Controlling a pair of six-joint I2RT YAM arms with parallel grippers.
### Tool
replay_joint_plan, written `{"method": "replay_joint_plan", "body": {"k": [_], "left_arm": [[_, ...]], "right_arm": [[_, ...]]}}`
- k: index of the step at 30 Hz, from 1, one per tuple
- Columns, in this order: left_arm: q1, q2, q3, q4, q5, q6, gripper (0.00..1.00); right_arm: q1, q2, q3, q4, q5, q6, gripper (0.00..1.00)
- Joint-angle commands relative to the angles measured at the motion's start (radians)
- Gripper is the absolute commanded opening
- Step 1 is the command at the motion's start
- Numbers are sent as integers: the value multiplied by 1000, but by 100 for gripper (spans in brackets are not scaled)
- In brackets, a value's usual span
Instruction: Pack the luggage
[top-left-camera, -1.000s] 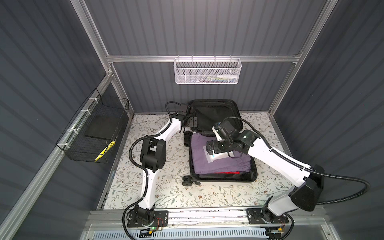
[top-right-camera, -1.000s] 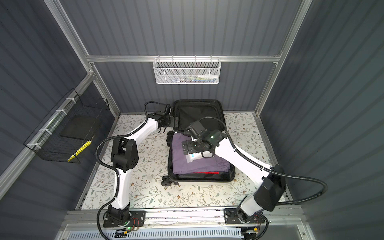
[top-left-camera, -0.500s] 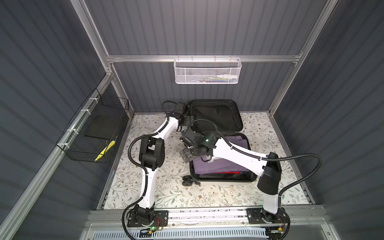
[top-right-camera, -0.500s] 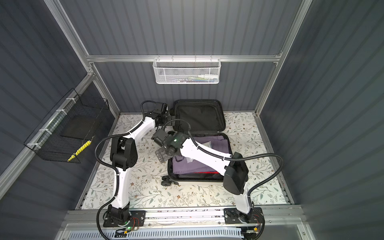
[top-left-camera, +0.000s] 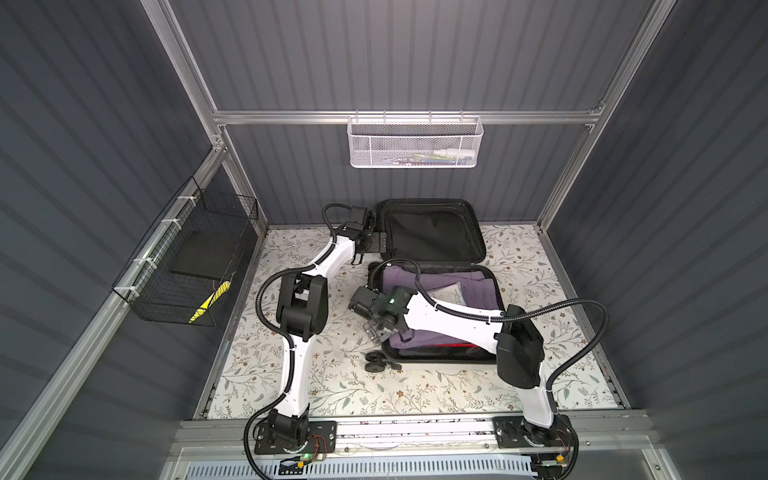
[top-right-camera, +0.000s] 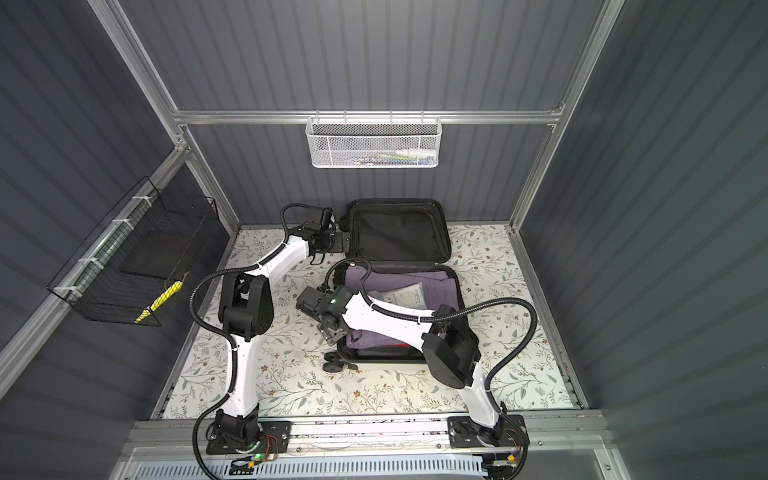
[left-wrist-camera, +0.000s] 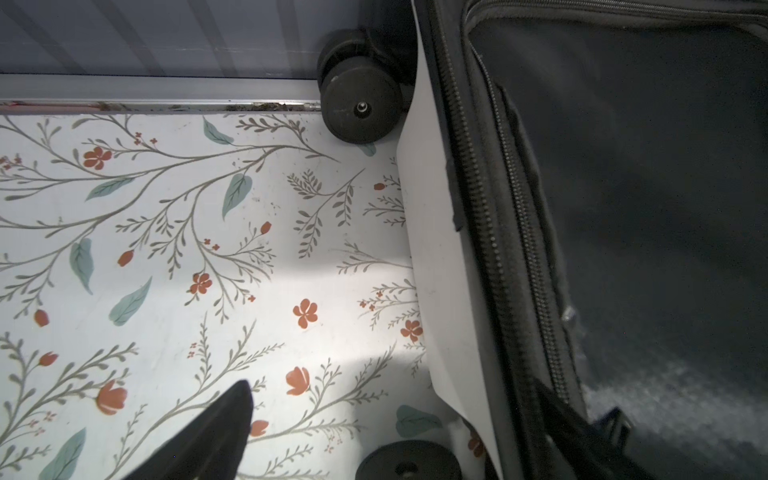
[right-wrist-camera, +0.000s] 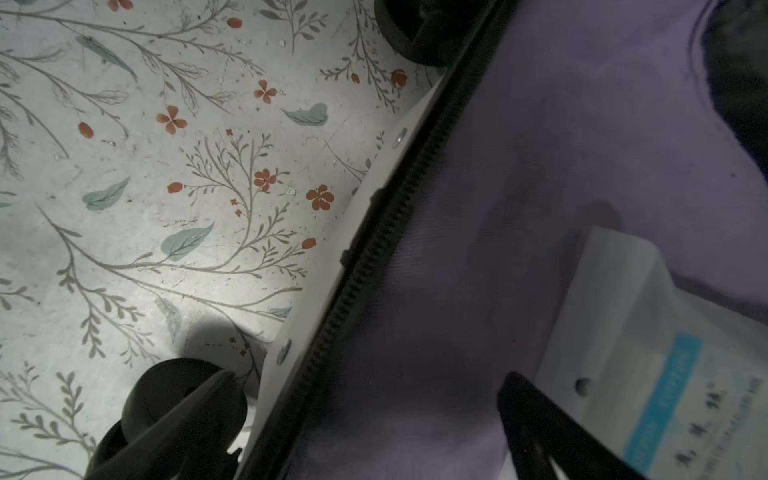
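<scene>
Looks well along, going by the luggage: open on the floor toward the back wall, with the lid leaning up and showing bare black lining. Already holds a purple cloth across the lower half, a white packet on top of that, and a strip of something red at the near edge. Probably left: fetching whatever remains outside, then shutting and zipping up. Cannot tell how much more belongs inside.

Shows the right claw spread wide and empty, straddling the rim of the lower half near a wheel, with one finger over the purple cloth. Shows the left claw beside the lid's outer edge, spread wide too, clamping nothing as far as visible.

Around all this: dark grey ribbed walls on a silver frame. Underneath: that pale floor, printed with twigs, leaves and red flowers, lightly scuffed. Hung on the side wall: a black wire basket with something yellow in it. Hung on the back rail: a white mesh basket with a few things too small to name.
</scene>
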Motion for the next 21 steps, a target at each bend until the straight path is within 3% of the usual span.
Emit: {"method": "replay_joint_plan", "body": {"k": [1, 21], "left_arm": [[34, -21, -59, -62, -56, 7, 100], [34, -273, -471, -1, -147, -84, 100]], "right_arm": [[-14, -52, -72, -71, 69, 29, 99], [-76, -323, -478, 9, 93, 115, 99]]}}
